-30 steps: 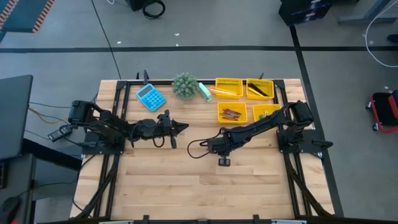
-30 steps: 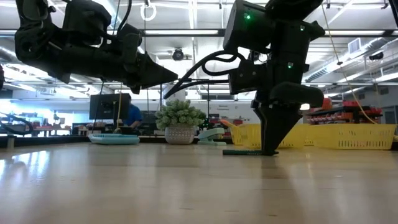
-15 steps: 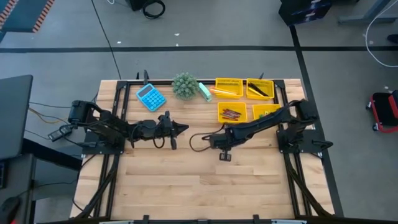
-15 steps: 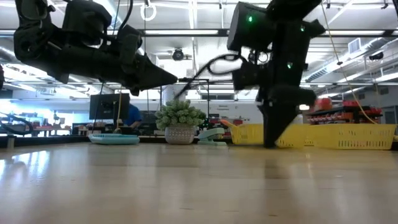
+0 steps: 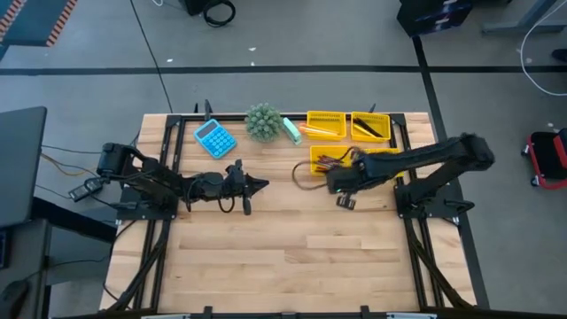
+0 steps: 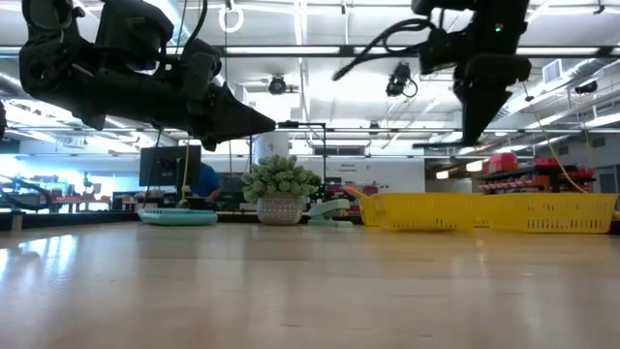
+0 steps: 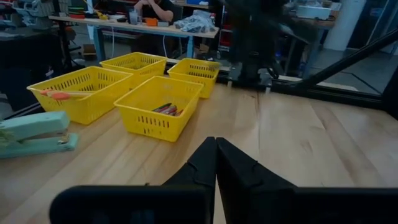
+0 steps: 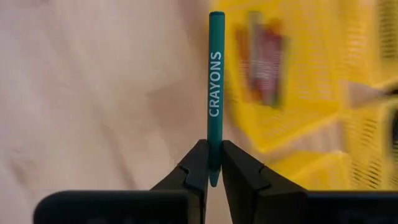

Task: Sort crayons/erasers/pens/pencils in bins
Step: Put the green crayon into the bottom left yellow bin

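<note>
My right gripper [image 8: 212, 168] is shut on a teal stick printed CRAYONS [image 8: 215, 81]. It hangs high over the table [image 6: 475, 136], beside the near-left yellow bin [image 5: 326, 160], which holds reddish crayons [image 7: 166, 109]. Three more yellow bins [image 5: 326, 124] [image 5: 370, 127] [image 5: 383, 160] stand at the far right; one holds pencils [image 7: 62, 95]. My left gripper [image 7: 216, 146] is shut with nothing in it. It points level toward the bins, above the table's left middle [image 5: 263, 183]. My right gripper pinches one end of the teal crayon [image 8: 213, 163] between its two fingertips [image 8: 198, 163]. The fingers slant steeply down from above. The rest of the crayon juts out past the fingertips, clear of the table.
A blue calculator [image 5: 214, 137], a small potted plant [image 5: 263, 121] and a pale green stapler [image 7: 34, 134] stand along the far edge, left of the bins. Bare wood fills the table's near half [image 5: 292, 257]. A person sits at a desk beyond the table.
My right gripper has risen from the table top and swung toward the far right, up to the bins, turning at the wrist. It has stayed shut on the teal crayon, which lay level on the wood before and now is lifted clear.
</note>
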You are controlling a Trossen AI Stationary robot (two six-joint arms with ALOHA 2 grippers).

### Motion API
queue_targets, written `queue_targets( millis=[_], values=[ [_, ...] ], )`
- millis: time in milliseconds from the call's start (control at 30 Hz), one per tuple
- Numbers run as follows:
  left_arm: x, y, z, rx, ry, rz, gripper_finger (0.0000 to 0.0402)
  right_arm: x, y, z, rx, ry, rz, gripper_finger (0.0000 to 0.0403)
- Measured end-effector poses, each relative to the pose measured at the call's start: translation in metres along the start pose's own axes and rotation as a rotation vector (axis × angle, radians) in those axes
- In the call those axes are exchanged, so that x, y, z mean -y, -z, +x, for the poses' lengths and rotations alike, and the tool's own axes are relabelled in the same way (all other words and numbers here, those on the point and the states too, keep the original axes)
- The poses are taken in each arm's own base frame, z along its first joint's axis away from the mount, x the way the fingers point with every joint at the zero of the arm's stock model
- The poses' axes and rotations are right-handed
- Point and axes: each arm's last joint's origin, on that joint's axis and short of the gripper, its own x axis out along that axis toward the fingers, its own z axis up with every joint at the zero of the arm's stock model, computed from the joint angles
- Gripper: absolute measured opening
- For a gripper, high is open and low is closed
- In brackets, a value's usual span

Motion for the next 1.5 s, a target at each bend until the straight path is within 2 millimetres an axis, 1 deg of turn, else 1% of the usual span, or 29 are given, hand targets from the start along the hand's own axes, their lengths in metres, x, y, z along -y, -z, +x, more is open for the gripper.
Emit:
queue_targets(
  millis=[67,167,267,333,433,533,667,800,900,967,1100,1200,1367,1500],
  values=[
    [0.002,0.0,0.0,-0.002,0.006,0.001,0.0017,0.013,0.007,-0.007,0.031,0.007,0.034,0.0046],
    [0.003,0.001,-0.001,-0.003,0.013,0.002,0.0022,0.03,0.023,-0.008,0.06,-0.002,0.076,0.0046],
    [0.003,0.001,-0.001,-0.005,0.011,0.001,0.0024,0.043,0.04,0.0,0.078,-0.001,0.111,0.0046],
    [0.003,0.001,-0.001,-0.005,0.011,0.002,0.0022,0.049,0.048,0.007,0.087,-0.016,0.141,0.0046],
    [0.003,0.001,-0.001,-0.006,0.011,0.006,0.0016,0.054,0.051,0.015,0.092,-0.039,0.15,0.0046],
    [0.001,0.001,0.0,-0.007,-0.001,0.015,0.0014,0.058,0.043,0.018,0.09,-0.038,0.135,0.0046],
    [-0.004,0.001,0.001,-0.008,-0.027,0.023,0.0017,0.067,0.022,0.022,0.075,-0.025,0.107,0.0046],
    [-0.01,0.0,0.002,-0.008,-0.051,0.026,0.0024,0.076,0.001,0.039,0.03,-0.043,0.075,0.0046],
    [-0.015,0.0,0.003,-0.007,-0.073,0.024,0.0022,0.082,-0.015,0.054,0.034,-0.054,0.051,0.0046],
    [-0.018,0.0,0.003,-0.012,-0.084,0.025,0.0019,0.087,-0.022,0.065,0.024,-0.057,0.044,0.0046],
    [-0.019,0.002,0.004,-0.033,-0.09,0.03,0.0015,0.093,-0.025,0.087,-0.034,-0.086,0.028,0.0046],
    [-0.019,0.002,0.004,-0.034,-0.089,0.03,0.0018,0.096,-0.026,0.099,-0.056,-0.094,0.023,0.0046],
    [-0.019,0.002,0.004,-0.038,-0.09,0.02,0.0026,0.1,-0.03,0.104,-0.03,-0.109,0.023,0.0046],
    [-0.019,0.004,0.003,-0.052,-0.091,0.015,0.0023,0.102,-0.03,0.104,-0.019,-0.124,0.026,0.0046]
  ],
)
